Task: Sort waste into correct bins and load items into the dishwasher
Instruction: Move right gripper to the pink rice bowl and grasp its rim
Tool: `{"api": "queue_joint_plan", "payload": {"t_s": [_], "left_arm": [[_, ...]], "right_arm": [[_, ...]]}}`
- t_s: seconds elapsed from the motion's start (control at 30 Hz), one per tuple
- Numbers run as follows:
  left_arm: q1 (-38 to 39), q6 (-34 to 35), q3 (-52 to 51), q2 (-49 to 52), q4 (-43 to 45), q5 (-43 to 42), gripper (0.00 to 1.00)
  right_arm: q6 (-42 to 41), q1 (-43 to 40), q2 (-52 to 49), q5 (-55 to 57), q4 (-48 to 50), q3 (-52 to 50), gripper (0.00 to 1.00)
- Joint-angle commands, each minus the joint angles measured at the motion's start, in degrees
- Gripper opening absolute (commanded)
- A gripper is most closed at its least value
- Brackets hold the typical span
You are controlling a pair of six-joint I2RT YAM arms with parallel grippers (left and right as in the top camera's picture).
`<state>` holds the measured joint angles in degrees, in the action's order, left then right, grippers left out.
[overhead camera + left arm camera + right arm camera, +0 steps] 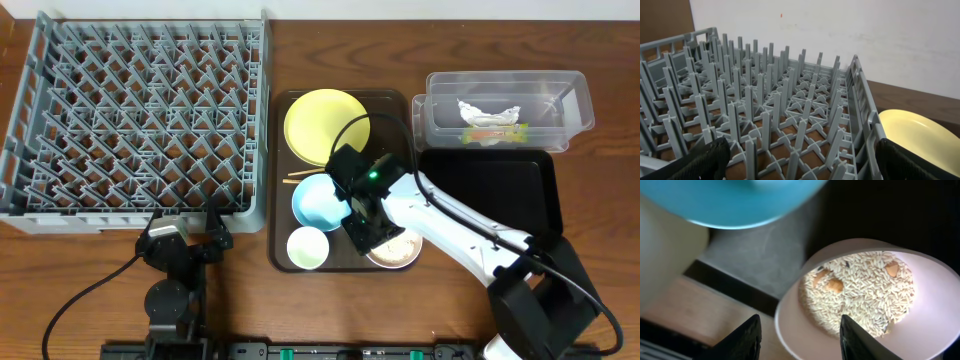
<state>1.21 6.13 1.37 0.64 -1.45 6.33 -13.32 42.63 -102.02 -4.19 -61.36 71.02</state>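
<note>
Right fingers (747,337) stand apart, one outside the white bowl (935,325) and one over its inside, so the near rim lies between them, not yet pinched. The rice with orange scraps (860,287) sits just ahead of the fingertips, and the blue bowl (750,200) is near, further ahead. If these fingers close on too little of the rim, I think the loaded bowl may tilt and spill grains on the brown tray (765,255). A wide swing could also knock the blue bowl. Left fingers (705,160) are apart too and hold nothing, with the dish rack (790,100) just in front.
</note>
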Motion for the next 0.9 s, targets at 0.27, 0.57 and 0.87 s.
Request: {"api": "queue_joint_plan", "payload": {"t_s": [0.27,0.57,0.87], "left_arm": [[-0.2,-0.5,-1.1,-0.3,-2.2,0.6,0.94],[-0.2,-0.5,-1.1,-0.3,-2.2,0.6,0.94],[-0.2,-0.5,-1.1,-0.3,-2.2,0.6,0.94]], "right_arm": [[0.1,3.2,0.1,3.3,3.3,-4.5,0.37],[-5.2,6.9,0.1,8.5,5.2,-6.6,0.18],[-6.4,7.0,0.1,8.7,9.6,-9.4,0.01]]}}
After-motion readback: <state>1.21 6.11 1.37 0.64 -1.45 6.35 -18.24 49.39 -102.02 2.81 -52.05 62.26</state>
